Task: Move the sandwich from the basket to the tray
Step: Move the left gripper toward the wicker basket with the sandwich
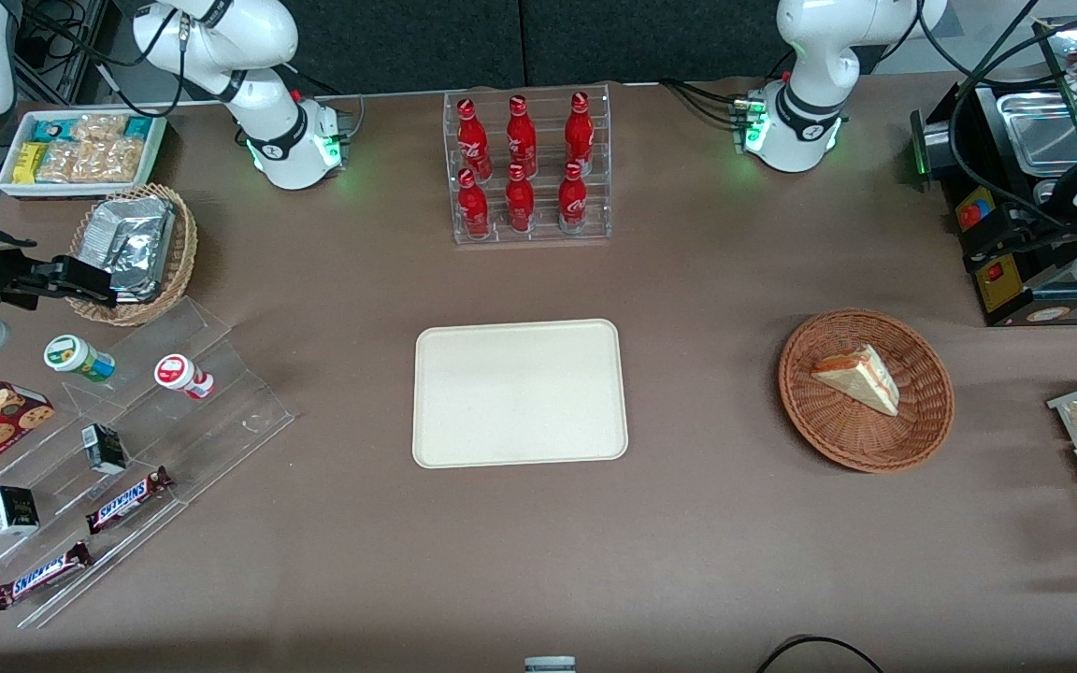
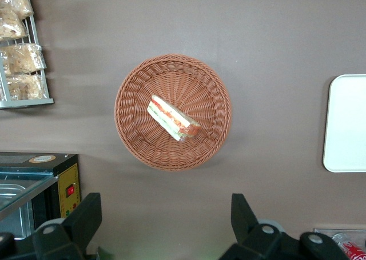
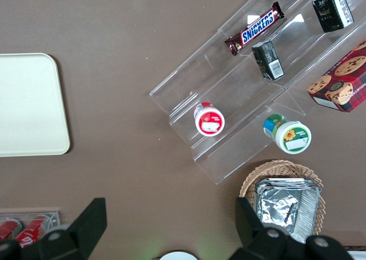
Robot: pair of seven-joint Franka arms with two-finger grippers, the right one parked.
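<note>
The sandwich (image 2: 173, 119) lies in the basket (image 2: 132, 134) on the brown tablecloth (image 2: 274, 31), well apart from the gripper (image 2: 166, 223), whose fingers (image 2: 87, 217) are spread wide above the cloth. The tray (image 2: 347, 123) sits off to one side.

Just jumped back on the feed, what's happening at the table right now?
Nothing has been picked up yet. The sandwich lies in the basket, and the tray sits beside it, toward the parked arm's end of the table. The left arm's pincer is open, high above the table, apart from the basket and holding nothing. The transfer hasn't begun.
</note>
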